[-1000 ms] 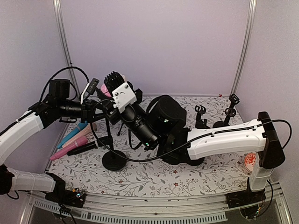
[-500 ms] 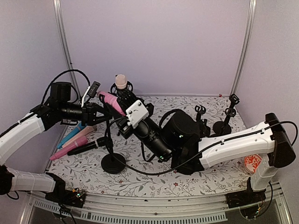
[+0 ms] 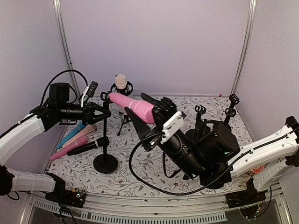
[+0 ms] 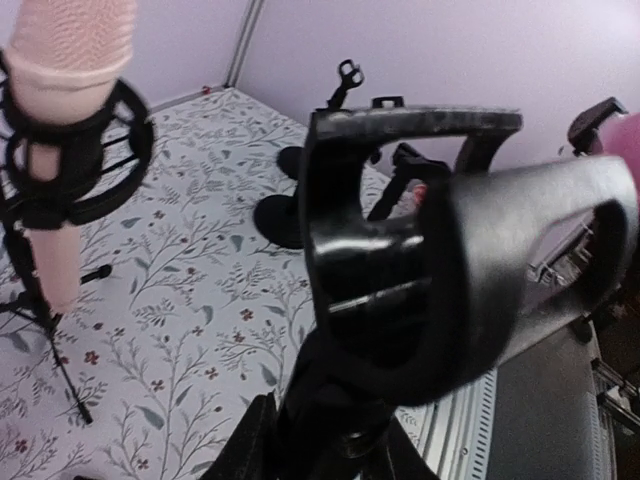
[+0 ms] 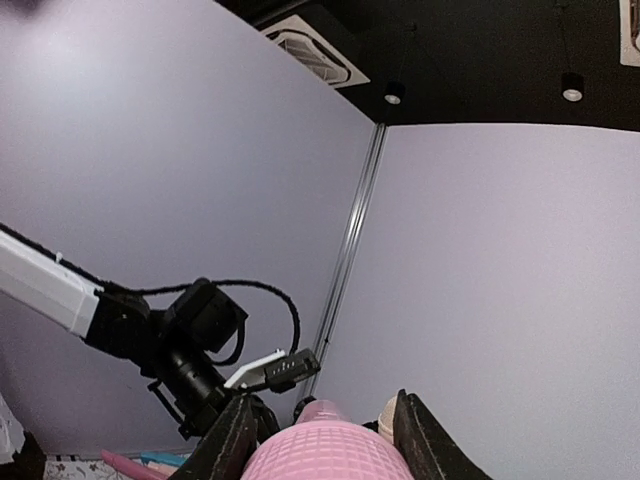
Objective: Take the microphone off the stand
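The pink microphone (image 3: 132,104) is free of the stand, held roughly level in the air by my right gripper (image 3: 156,113), which is shut on its grille end (image 5: 325,458). The black stand (image 3: 106,133) rests on its round base (image 3: 105,163). Its clip (image 4: 400,250) is empty. My left gripper (image 3: 96,111) is shut on the stand's pole just under the clip, and in the left wrist view (image 4: 330,440) its fingers (image 4: 240,450) flank the pole. The microphone's tail end reaches to just right of the clip.
A beige-headed microphone in a shock mount on a tripod (image 3: 121,85) stands behind the stand and also shows in the left wrist view (image 4: 65,70). Several microphones (image 3: 77,142) lie at the left of the table. Two small empty stands (image 3: 228,112) are at the back right.
My right gripper has drawn the pink microphone out of the clip, right and toward the near side. The right arm swung right. The stand's base has shifted slightly left.
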Robot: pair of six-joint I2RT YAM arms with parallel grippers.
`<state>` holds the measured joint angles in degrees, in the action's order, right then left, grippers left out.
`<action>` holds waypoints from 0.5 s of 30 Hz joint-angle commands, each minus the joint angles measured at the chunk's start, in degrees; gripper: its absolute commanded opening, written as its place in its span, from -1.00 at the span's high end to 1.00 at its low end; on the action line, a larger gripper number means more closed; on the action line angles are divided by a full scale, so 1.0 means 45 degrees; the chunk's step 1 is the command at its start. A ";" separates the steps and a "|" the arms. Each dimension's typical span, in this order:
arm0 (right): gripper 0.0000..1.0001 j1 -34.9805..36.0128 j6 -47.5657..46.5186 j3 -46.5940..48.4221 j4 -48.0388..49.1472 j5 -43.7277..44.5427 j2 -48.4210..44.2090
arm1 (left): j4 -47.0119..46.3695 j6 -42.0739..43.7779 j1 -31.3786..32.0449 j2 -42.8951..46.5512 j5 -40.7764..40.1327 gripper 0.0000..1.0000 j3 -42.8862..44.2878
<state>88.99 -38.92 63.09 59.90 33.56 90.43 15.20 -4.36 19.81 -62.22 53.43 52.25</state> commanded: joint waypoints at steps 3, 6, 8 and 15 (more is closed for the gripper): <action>1.00 0.0962 -0.1055 0.0186 0.3664 0.0521 -0.1751 | -0.0409 -0.0690 -0.0762 -0.0352 -0.1908 1.00 -0.0234; 1.00 0.1072 -0.1334 0.0218 0.3658 0.0648 -0.1850 | -0.0485 -0.0578 -0.0658 -0.0344 -0.1442 1.00 -0.0126; 1.00 0.1079 -0.1466 0.0186 0.3672 0.0874 -0.1882 | -0.0550 -0.0328 -0.0472 -0.0280 -0.0962 1.00 0.0005; 1.00 0.1054 -0.2082 0.0019 0.3921 0.1932 -0.1712 | -0.0768 0.0015 0.0937 -0.0300 0.1656 0.71 0.1115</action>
<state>93.71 -46.24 63.40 75.00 38.68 82.19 14.68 -4.95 20.14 -64.03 50.89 51.55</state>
